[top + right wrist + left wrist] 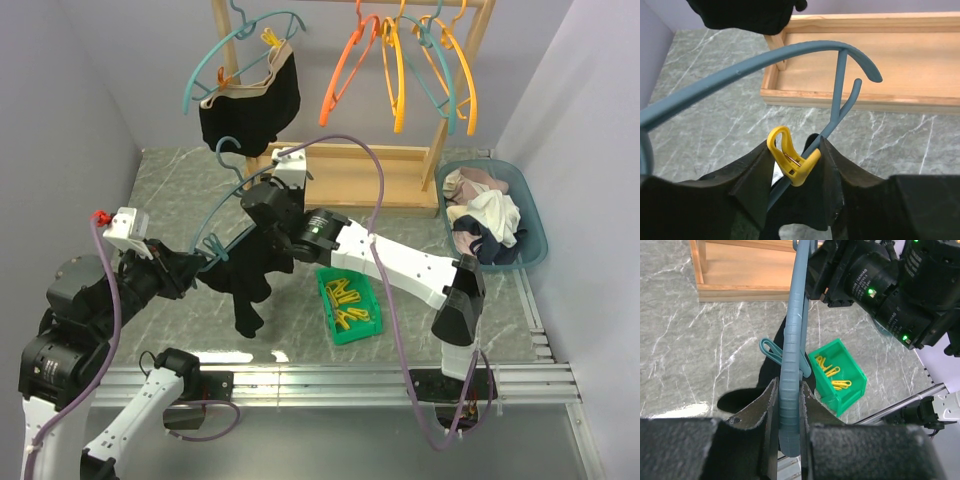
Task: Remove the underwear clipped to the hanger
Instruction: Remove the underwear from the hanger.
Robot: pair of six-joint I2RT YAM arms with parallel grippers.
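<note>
My left gripper (198, 262) (788, 385) is shut on one arm of a teal hanger (222, 210) (792, 340) and holds it above the table. Black underwear (245, 285) hangs from this hanger and shows as dark cloth in the left wrist view (740, 401). My right gripper (258, 228) (795, 145) is closed on a yellow peg (790, 159) that clips onto the hanger's lower bar (840, 107). More black underwear (250, 100) (745, 12) hangs pegged to a second teal hanger (235, 45) on the wooden rack.
A green bin (350, 305) (840, 375) of yellow pegs sits on the table below the right arm. A teal basket (535, 215) of clothes stands at the right. The wooden rack (350, 170) (880, 55) holds orange, yellow and teal empty hangers (400, 70).
</note>
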